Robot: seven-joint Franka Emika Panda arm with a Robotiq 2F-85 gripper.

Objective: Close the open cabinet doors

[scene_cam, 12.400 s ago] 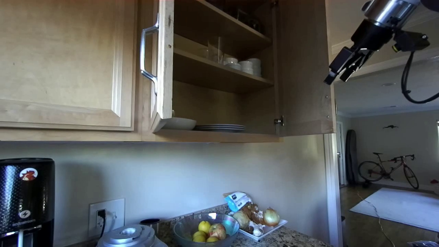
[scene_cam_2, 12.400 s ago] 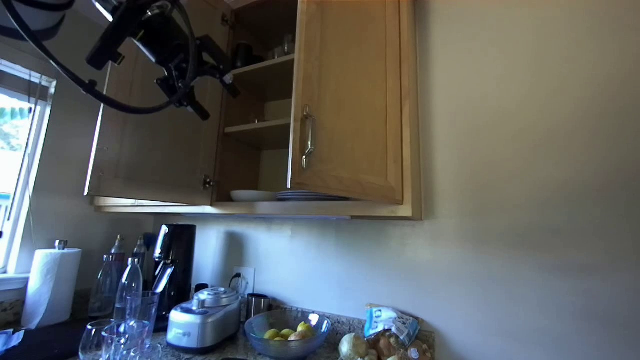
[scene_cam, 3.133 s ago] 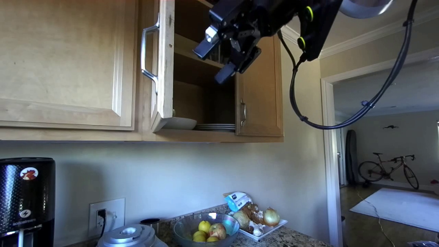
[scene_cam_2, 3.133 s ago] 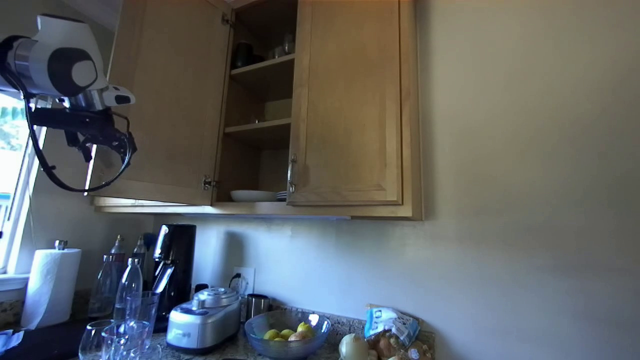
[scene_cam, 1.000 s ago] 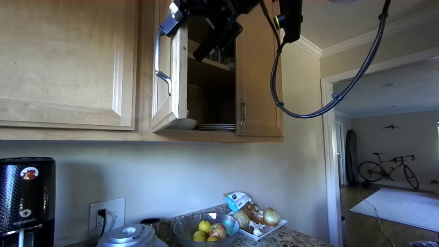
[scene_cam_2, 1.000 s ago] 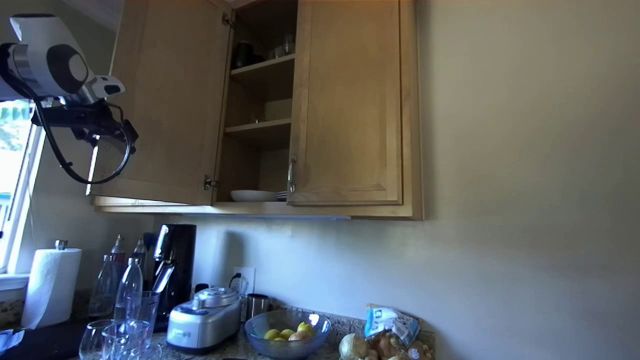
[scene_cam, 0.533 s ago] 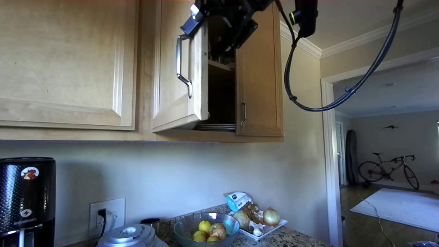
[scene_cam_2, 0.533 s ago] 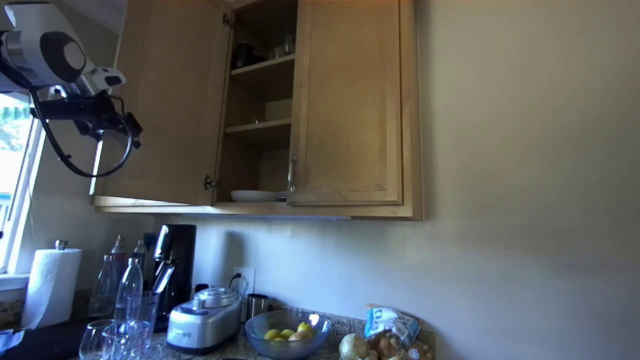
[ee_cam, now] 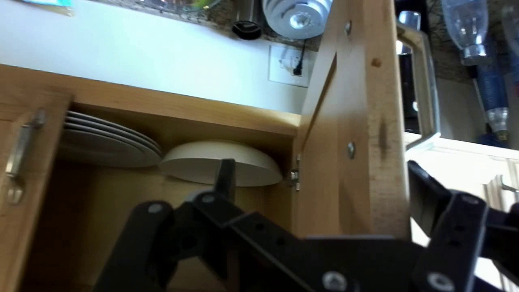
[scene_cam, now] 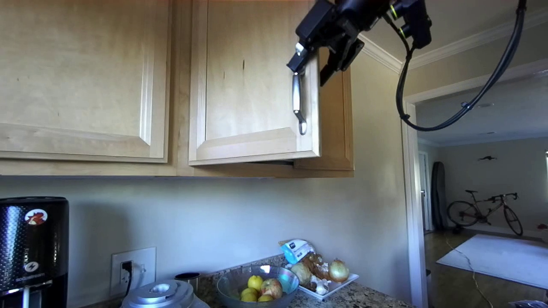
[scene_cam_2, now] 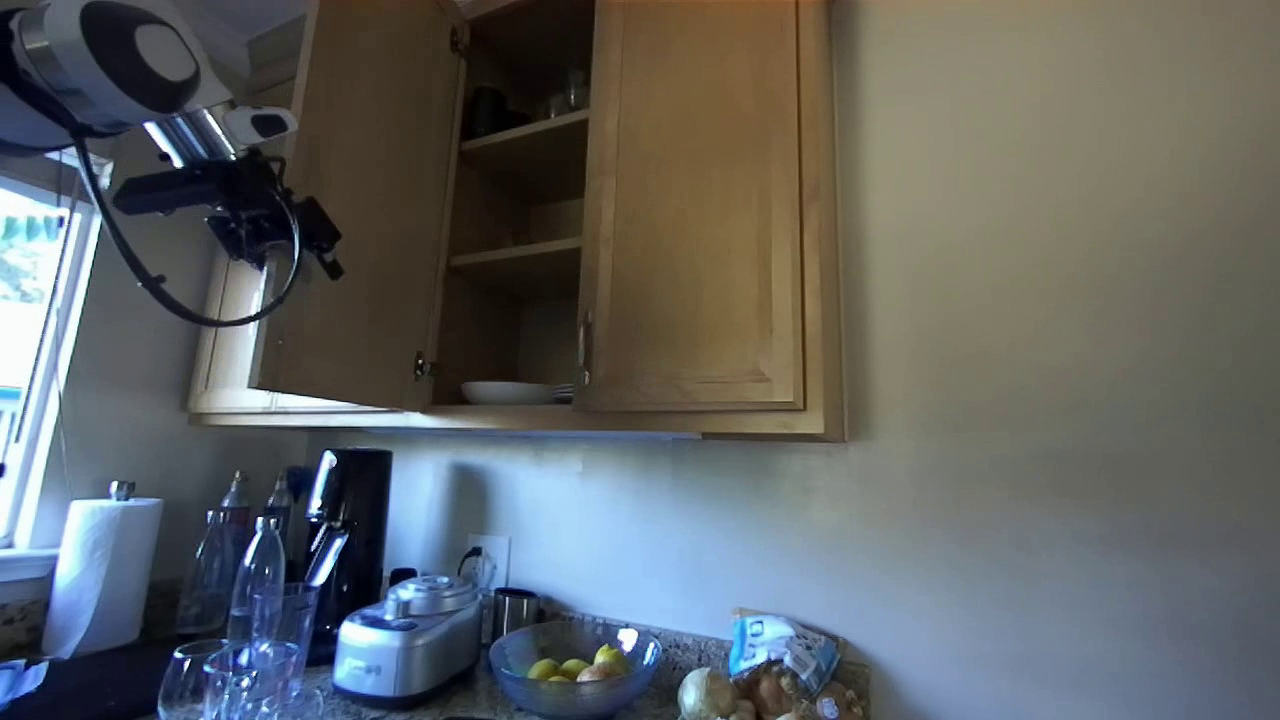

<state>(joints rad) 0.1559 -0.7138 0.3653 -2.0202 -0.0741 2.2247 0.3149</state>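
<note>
Our gripper straddled the edge of the partly open door, fingers spread wide.
In an exterior view, we saw its closed twin at its three o'clock.

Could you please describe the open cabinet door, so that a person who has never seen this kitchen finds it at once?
Find the wooden wall cabinet above the counter. The open door hangs left of the shelves in an exterior view, and the open gripper straddles its edge. Unlike the right-hand door, which lies closed or nearly so, it juts outward.
</note>
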